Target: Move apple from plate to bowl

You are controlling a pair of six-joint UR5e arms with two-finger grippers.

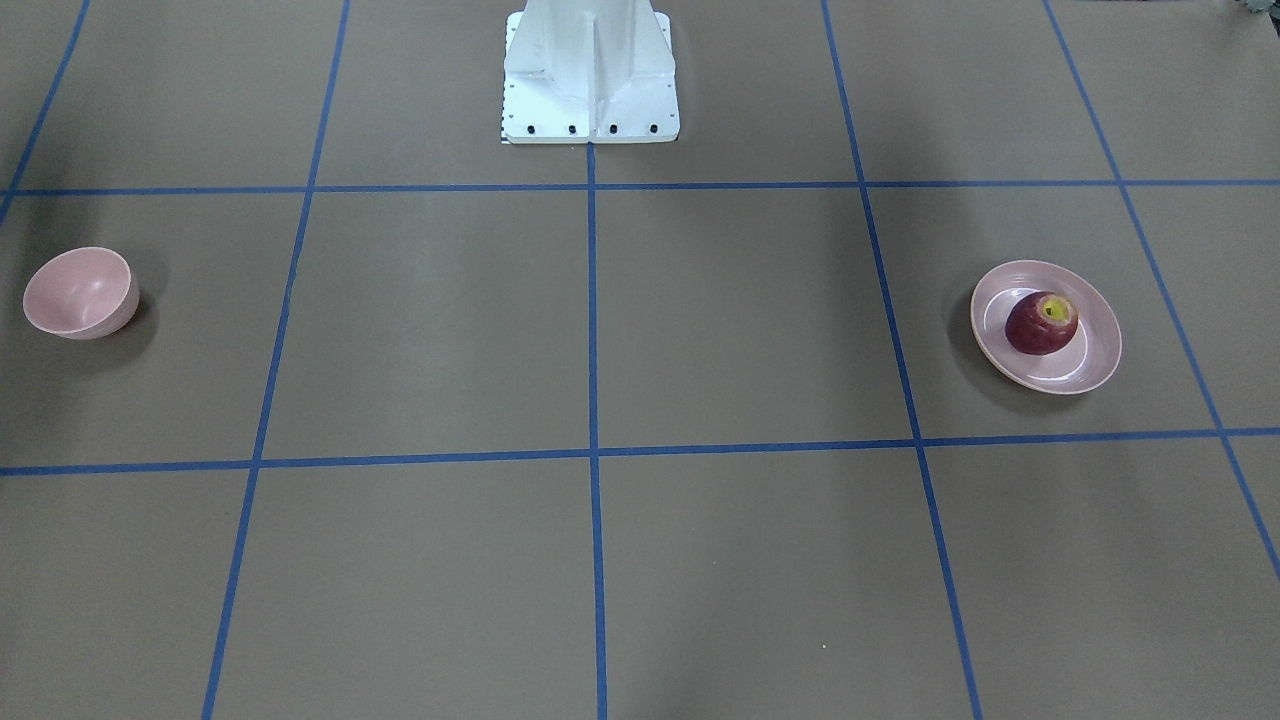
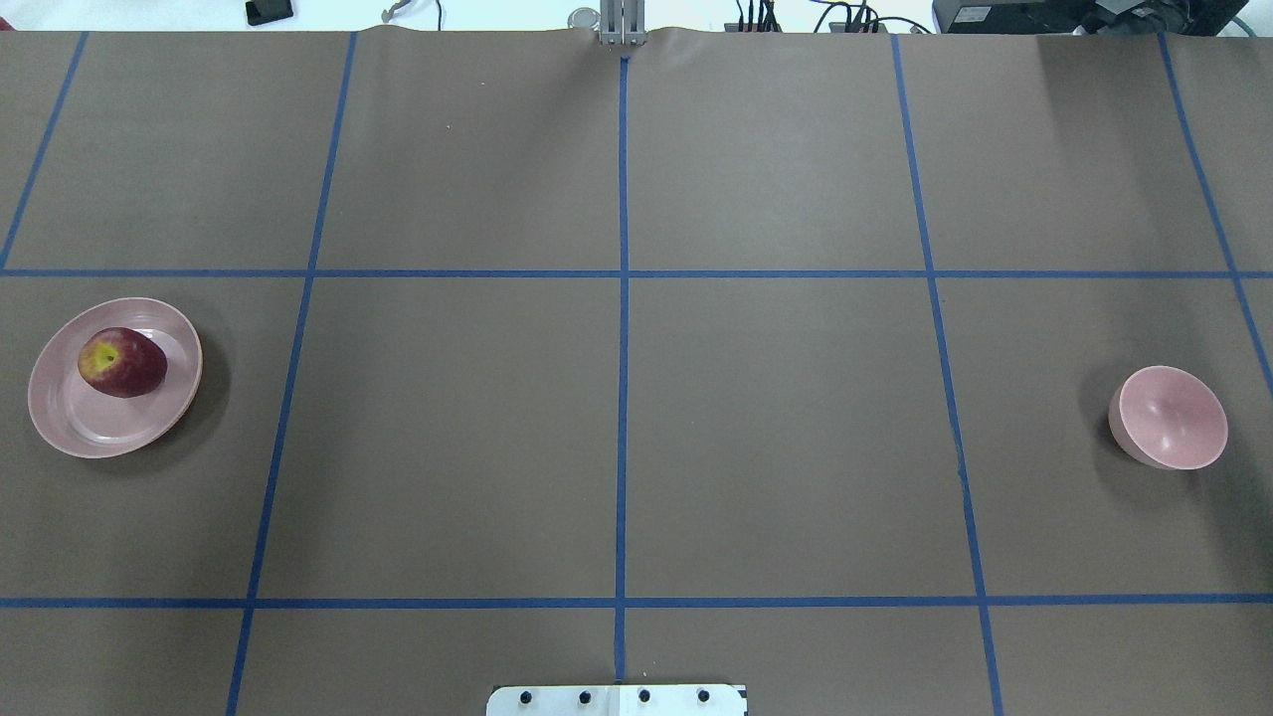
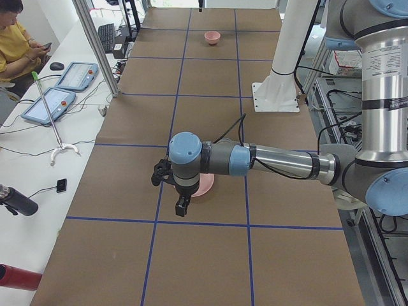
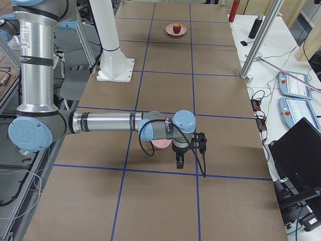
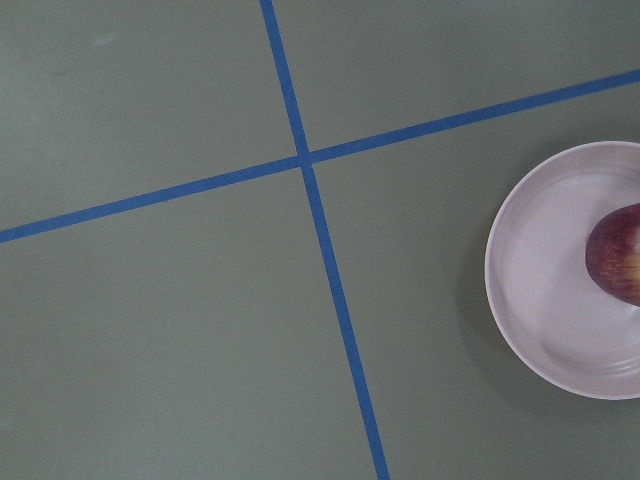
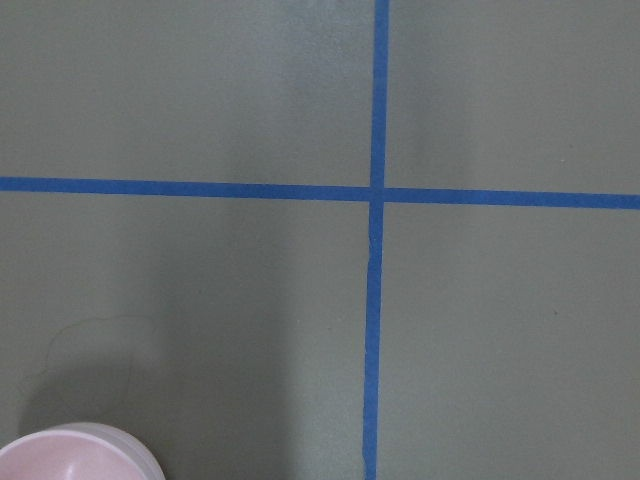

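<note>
Just beside the plate (image 2: 62, 426), the left gripper (image 3: 182, 205) hovers, the nearer one to the apple (image 2: 122, 362); released or clenched, I cannot tell.

Even, bright light; soft shadows.

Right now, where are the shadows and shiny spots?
Overhead view: a soft shadow hugs the right of the wide shallow pale pink plate. Front-facing view: light glints on that plate beside the small dark red round apple. Right wrist view: a dark patch lies above the small deep pale pink bowl.
</note>
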